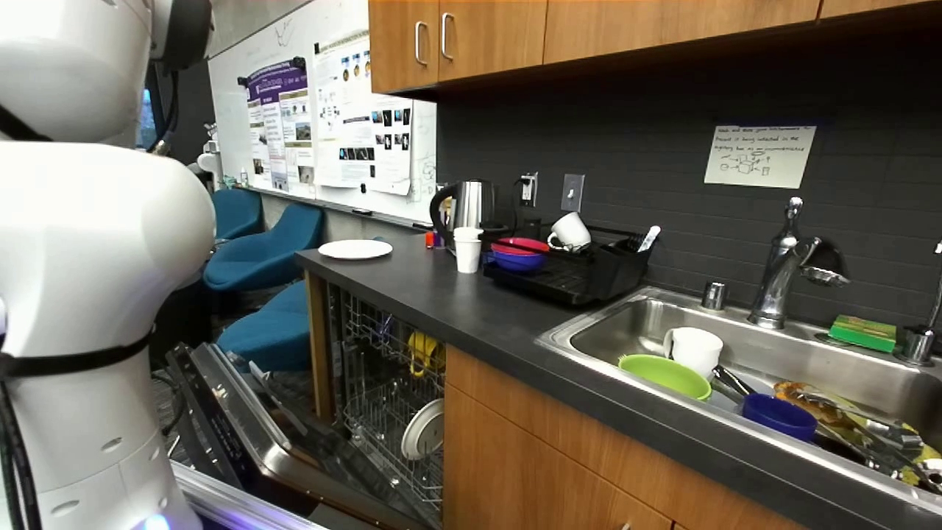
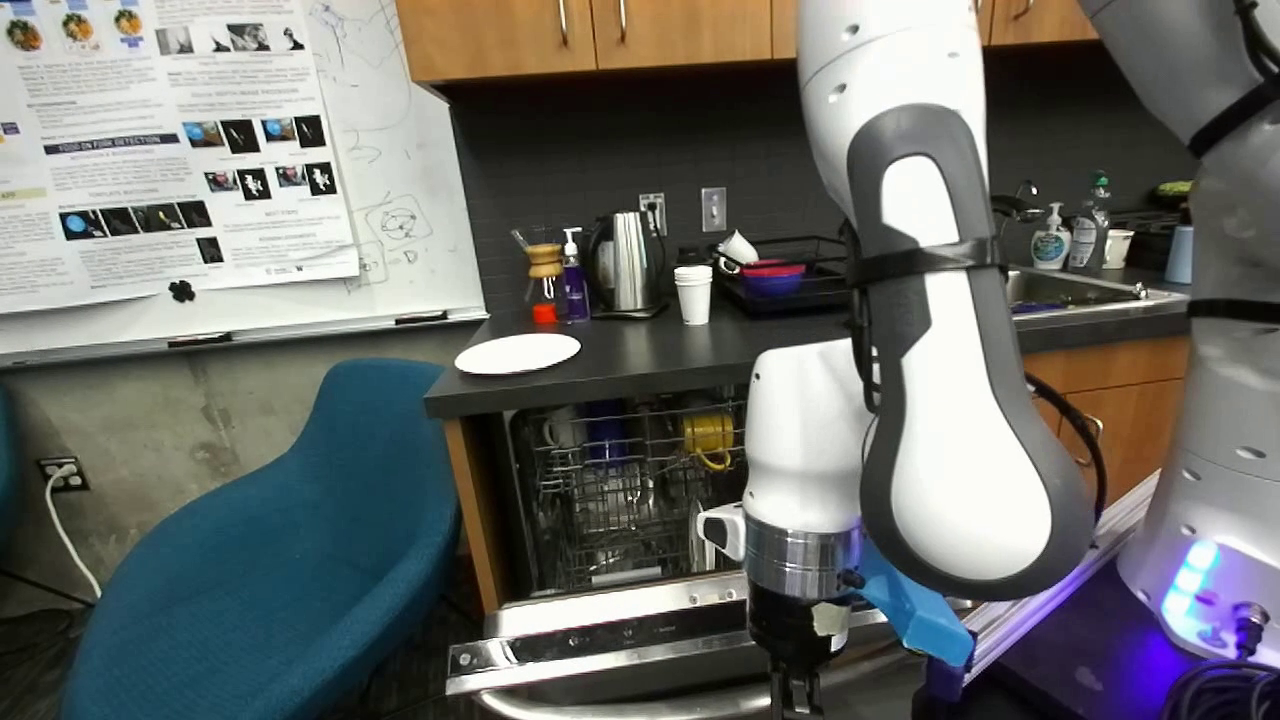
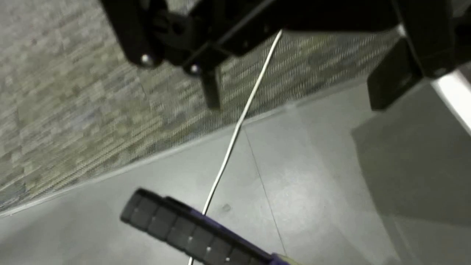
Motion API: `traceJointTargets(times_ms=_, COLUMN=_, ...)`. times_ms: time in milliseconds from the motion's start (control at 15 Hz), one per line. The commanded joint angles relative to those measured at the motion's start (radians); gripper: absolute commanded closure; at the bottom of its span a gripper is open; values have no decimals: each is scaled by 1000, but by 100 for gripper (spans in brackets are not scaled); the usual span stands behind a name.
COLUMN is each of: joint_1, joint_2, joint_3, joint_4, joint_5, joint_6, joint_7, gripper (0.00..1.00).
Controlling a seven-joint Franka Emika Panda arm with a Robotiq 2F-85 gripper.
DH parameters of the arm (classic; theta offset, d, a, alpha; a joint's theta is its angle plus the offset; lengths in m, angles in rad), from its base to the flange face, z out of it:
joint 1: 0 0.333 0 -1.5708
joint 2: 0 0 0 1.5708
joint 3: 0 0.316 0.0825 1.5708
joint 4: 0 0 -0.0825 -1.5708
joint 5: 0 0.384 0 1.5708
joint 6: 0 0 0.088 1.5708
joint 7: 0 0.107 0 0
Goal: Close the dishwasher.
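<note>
While the dishwasher door (image 2: pixel 640 640) leans partway open, the gripper (image 3: pixel 296 106) is spread wide, empty.

In an exterior view we look slantwise along the counter (image 1: pixel 441 298) from close by the arm (image 1: pixel 96 235). In an exterior view we face the dishwasher (image 2: pixel 600 640) more squarely, past the arm. Both share counter, kettle (image 1: pixel 472 206) and dishwasher. The wrist view looks down past the gripper (image 3: pixel 296 103) at the floor (image 3: pixel 305 176)
</note>
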Motion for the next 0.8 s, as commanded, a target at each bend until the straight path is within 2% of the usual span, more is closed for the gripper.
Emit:
traceJointTargets(times_ms=0, joint_1=78, joint_2=36, joint_3=-133, joint_4=19, joint_5=-151, joint_6=51, joint_7=93, gripper=0)
traceJointTargets(times_ms=267, joint_1=136, joint_2=34, joint_3=-230, joint_4=47, joint_5=-218, joint_6=52, joint_7=136, gripper=0)
traceJointTargets(times_ms=733, joint_1=202, joint_2=33, joint_3=-359, joint_4=69, joint_5=-233, joint_6=68, joint_7=122, gripper=0)
